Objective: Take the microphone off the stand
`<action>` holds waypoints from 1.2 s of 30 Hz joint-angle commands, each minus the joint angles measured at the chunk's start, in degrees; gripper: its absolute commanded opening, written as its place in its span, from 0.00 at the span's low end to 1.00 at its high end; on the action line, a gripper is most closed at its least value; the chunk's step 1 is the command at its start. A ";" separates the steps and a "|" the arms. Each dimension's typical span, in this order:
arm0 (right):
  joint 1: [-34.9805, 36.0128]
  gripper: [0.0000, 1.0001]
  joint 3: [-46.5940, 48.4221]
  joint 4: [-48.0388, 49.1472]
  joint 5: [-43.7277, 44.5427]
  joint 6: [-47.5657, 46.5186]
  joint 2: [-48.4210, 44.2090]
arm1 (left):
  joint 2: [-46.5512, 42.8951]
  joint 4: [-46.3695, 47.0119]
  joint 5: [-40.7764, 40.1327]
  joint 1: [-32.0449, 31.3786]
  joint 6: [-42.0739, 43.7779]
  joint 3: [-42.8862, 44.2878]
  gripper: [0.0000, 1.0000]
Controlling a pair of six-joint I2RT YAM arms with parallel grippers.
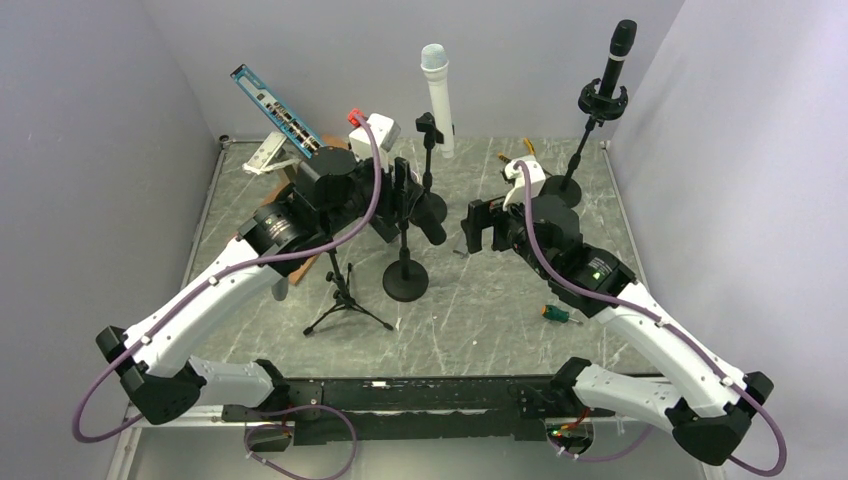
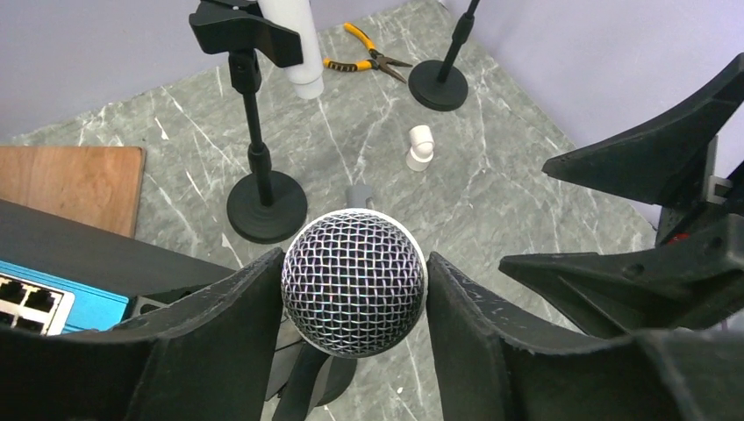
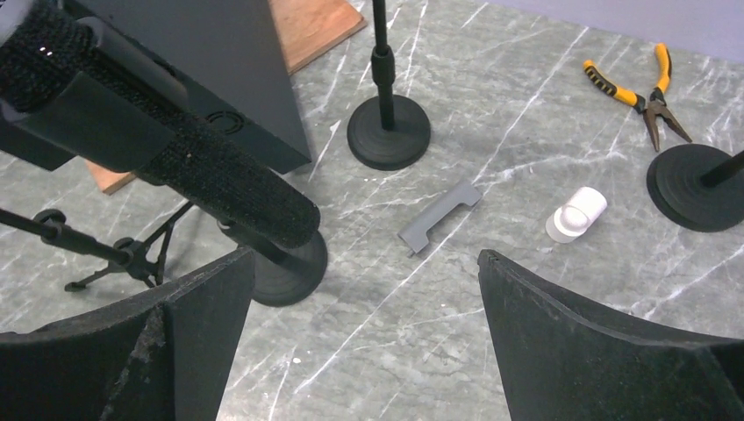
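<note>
Metal mesh microphone head (image 2: 354, 282), matt marbled table (image 2: 526, 202)

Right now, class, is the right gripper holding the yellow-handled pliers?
No, the yellow-handled pliers lie on the grey marble table, apart from the open, empty right gripper.

The mic (image 2: 354, 282) hides its own handle behind its round head. The white mic (image 2: 305, 77) is cut off above.

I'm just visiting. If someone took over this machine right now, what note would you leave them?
Left claw: closing on the mesh head of the microphone.
Right claw: open, empty, above the table.
Microphone: tilted, apparently in the clip of its stand.
Under way: taking grip.
Left: pull the microphone out of the stand.
</note>
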 commanded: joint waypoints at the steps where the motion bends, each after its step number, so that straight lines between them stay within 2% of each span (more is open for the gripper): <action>1: -0.21 1.00 0.50 0.95 -3.02 -1.18 -1.76 | 0.22 3.73 1.23 -0.61 -0.48 -0.04 0.57; 2: -0.16 1.00 0.60 0.84 -3.22 -1.19 -1.85 | 0.44 3.49 1.61 -0.60 -0.37 0.14 0.48; 4: -0.20 1.00 0.76 0.72 -3.37 -1.21 -2.16 | 1.09 2.53 2.91 -0.62 0.03 0.90 0.24; 6: -0.23 1.00 0.99 0.44 -3.58 -1.35 -2.43 | 1.35 2.57 5.89 -0.67 0.30 1.26 0.12; 9: -0.16 1.00 1.49 -0.33 -4.14 -1.85 -2.73 | 0.96 3.56 10.39 -0.66 -0.22 1.06 0.00; 12: -0.16 1.00 2.60 -2.11 -4.42 -2.18 -2.87 | 0.37 4.16 13.59 -0.83 -0.94 1.20 0.00; 18: -0.13 1.00 2.65 -2.94 -9.12 -1.85 -5.83 | 1.58 4.47 15.08 -3.65 -1.99 2.76 0.00; 22: -0.07 1.00 2.80 -3.30 -11.74 -1.76 -7.70 | 2.97 3.80 12.90 -7.49 -1.13 4.51 0.00; 29: -0.09 1.00 3.89 -7.59 -11.03 -2.54 -9.39 | 5.43 3.08 9.79 -11.81 0.18 4.50 0.00; 30: -0.12 1.00 3.95 -8.00 -10.85 -2.59 -9.71 | 5.40 3.16 10.11 -11.80 0.09 4.05 0.02; 31: -0.12 1.00 4.16 -8.49 -10.71 -2.63 -10.31 | 5.11 3.63 10.30 -11.84 -0.01 3.59 0.11; 34: -0.07 1.00 4.94 -10.32 -10.80 -3.29 -11.14 | 3.19 5.35 10.90 -11.85 0.00 1.73 0.46; 36: -0.11 1.00 5.49 -11.49 -11.17 -3.66 -11.46 | 1.91 5.86 10.98 -11.85 0.44 1.00 0.64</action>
